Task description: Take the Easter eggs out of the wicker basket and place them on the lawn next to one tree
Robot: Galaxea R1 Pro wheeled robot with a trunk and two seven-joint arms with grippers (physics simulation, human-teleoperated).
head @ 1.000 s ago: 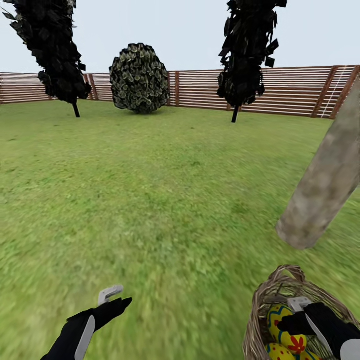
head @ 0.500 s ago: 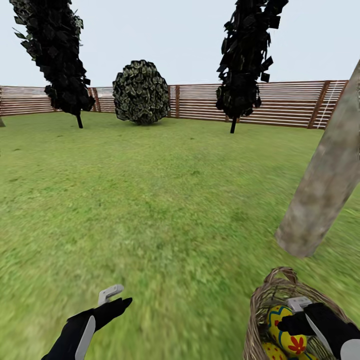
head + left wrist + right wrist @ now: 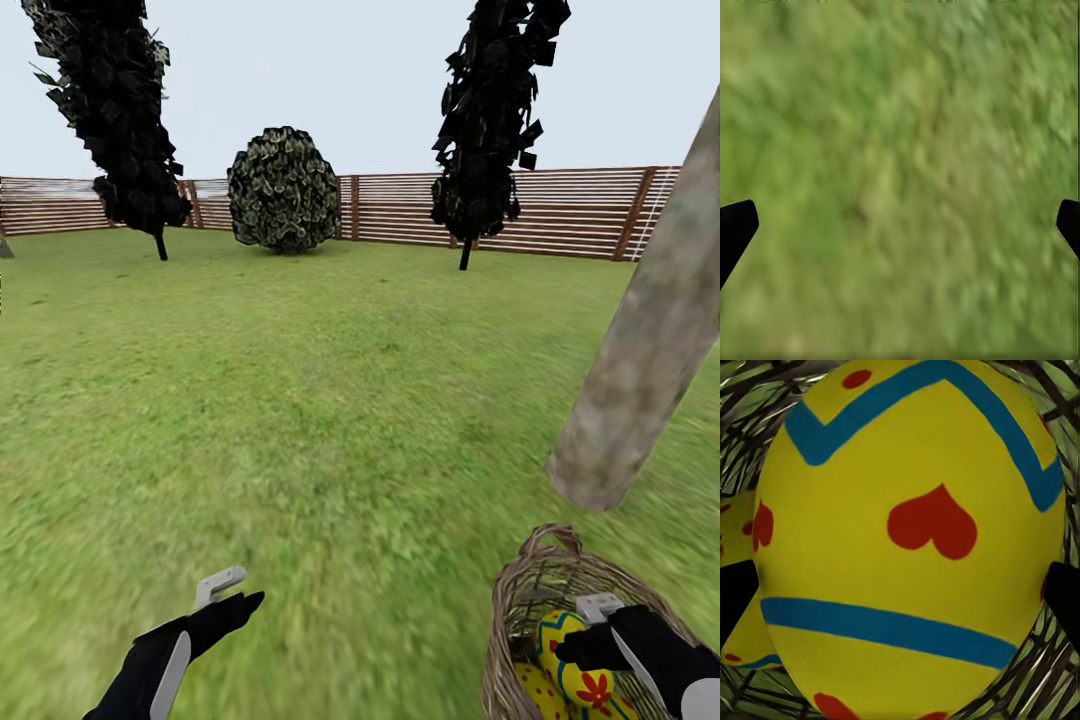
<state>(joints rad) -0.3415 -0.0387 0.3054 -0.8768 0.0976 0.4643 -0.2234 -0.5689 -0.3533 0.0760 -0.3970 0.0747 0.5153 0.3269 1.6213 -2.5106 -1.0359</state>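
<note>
Easter eggs [image 3: 572, 668] all sit in the wicker basket [image 3: 520, 600] just beside the tree [image 3: 640, 380], none out yet. Right gripper [image 3: 590, 628] fingers straddle one egg, grip unclear; left gripper [image 3: 228, 592] spread, empty.

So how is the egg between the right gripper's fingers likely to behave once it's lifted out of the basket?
The Easter egg looks smooth and rounded, so it may slip between the right gripper fingers. It fills the span between them, so the hold is probably near its widest part. Set on the lawn, it could roll slightly, though grass should slow it.
</note>
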